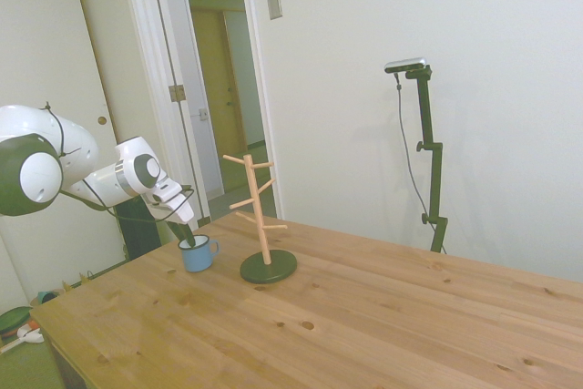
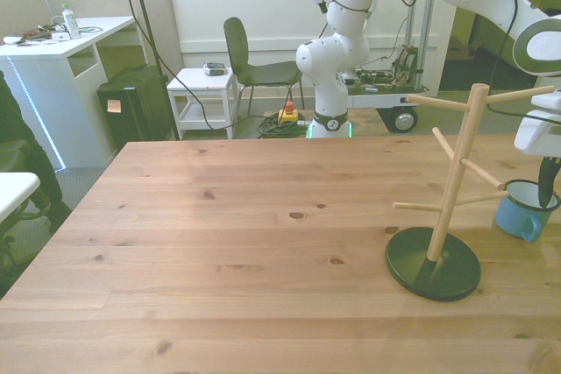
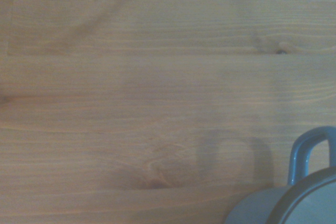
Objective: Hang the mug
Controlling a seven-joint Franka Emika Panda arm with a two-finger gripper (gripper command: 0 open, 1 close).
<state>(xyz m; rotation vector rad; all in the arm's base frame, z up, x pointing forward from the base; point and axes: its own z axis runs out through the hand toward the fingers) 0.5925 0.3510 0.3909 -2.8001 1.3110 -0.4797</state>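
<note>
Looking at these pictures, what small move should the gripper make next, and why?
Probably close on the mug's wall and then lift a little. The gripper is already down at the rim of the mug, with a dark finger dipping inside the cup. The mug stands upright on the table, beside the wooden mug tree, whose pegs are all bare. Whether the fingers already pinch is unclear.

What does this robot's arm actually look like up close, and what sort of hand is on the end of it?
The arm is glossy white, built of rounded, bulbous segments with dark bands and round white caps at the joints. Thin black cables run along its last section. The gripper has a white boxy body ending in slim dark fingers.
</note>
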